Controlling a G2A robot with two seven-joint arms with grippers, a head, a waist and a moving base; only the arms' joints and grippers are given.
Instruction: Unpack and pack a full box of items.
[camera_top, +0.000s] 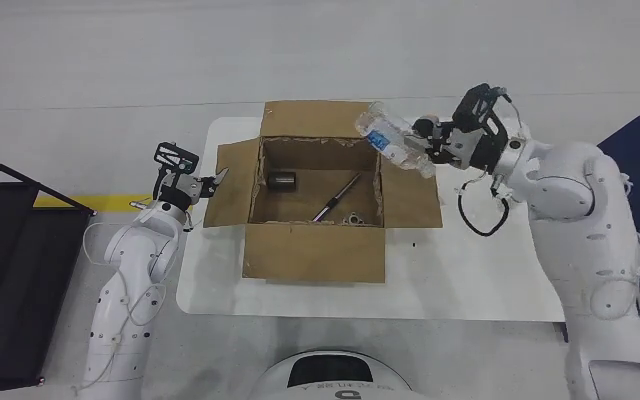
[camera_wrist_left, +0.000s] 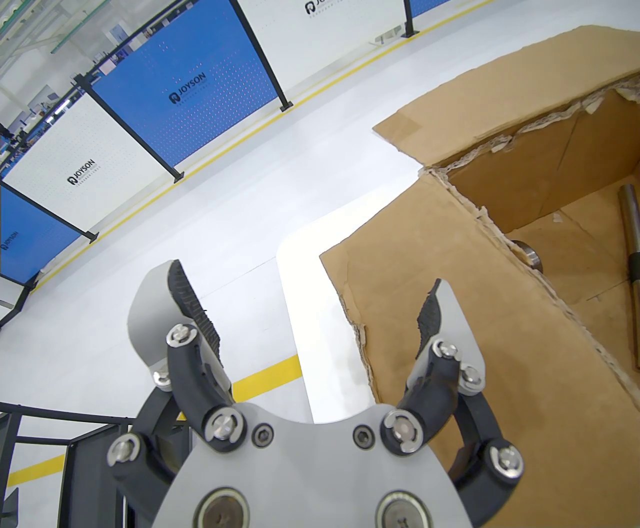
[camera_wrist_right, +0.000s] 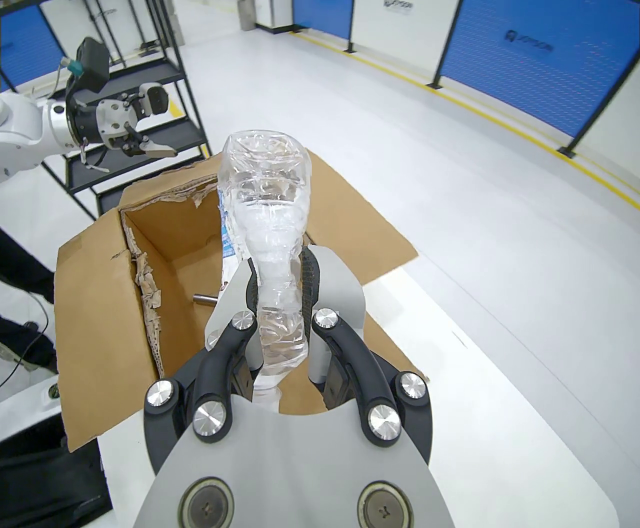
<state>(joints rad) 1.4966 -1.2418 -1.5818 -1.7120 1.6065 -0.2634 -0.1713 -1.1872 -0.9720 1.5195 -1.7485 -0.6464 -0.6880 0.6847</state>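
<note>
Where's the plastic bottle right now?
In the top view, the plastic bottle is clamped in the right gripper, over the far right corner of the open cardboard box.

On pale floor stand blue partition panels and perhaps a black rack.

This is an industrial hall set up as a robotics test floor. A wide, glossy pale-grey floor carries a painted yellow lane line at nine o'clock from the white rectangular desk. Blue and white perforated partition panels on black posts fence the area. A black metal shelving rack stands at eight o'clock.
</note>
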